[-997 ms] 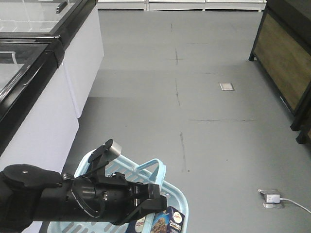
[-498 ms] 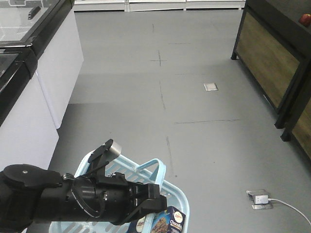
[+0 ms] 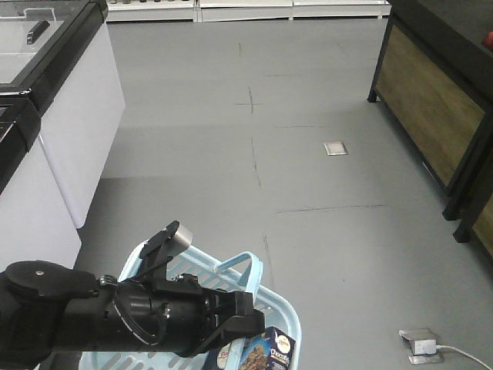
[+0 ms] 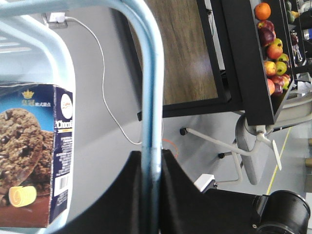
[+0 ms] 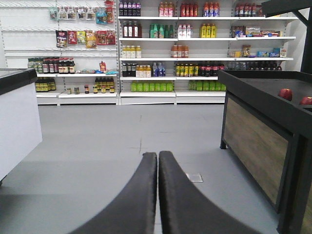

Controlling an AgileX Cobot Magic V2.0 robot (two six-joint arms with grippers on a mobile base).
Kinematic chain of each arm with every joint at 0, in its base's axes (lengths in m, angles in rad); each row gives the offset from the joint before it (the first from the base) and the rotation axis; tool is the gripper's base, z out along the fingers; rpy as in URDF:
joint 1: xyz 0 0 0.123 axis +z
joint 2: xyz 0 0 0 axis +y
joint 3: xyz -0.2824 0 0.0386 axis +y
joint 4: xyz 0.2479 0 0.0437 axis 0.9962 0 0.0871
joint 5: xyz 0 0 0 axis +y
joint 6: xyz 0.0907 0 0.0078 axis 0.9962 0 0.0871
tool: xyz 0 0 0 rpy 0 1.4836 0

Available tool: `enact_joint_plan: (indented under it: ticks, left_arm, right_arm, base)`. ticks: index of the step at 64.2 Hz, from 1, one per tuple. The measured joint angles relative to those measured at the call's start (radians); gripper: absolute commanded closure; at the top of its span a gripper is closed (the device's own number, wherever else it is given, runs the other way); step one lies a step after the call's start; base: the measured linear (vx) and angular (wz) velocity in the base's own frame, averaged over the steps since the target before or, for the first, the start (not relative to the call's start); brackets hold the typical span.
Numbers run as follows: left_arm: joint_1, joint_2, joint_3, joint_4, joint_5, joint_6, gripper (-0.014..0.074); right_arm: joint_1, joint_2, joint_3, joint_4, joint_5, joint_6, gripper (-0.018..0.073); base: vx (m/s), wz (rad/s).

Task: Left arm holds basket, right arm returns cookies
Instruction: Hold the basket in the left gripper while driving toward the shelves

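Left tool (image 4: 150,163) is clamped on a loop handle of the basket (image 4: 155,87), one black finger on either side of the pale blue bar. Left arm (image 3: 115,316) lies across the basket's near side. I see the cookies (image 4: 34,161) inside the basket, close to its right rim. Right tool (image 5: 157,161): fingers pressed together. I cannot place it relative to the basket.

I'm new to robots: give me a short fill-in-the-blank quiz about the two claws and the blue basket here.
The cookies sit inside the light blue ____.
The left claw is clamped on the basket by its thin loop ____.
The right claw is ____ and holds nothing.
Missing words: basket, handle, shut.
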Motion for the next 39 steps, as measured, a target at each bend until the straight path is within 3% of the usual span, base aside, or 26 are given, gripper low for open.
enact_joint_plan:
  ticks: [39]
  left_arm:
    - [0.0,0.0,0.0,0.0,0.0,0.0,0.0603]
  right_arm:
    - [0.0,0.0,0.0,0.0,0.0,0.0,0.0567]
  base:
    - [0.24,0.02]
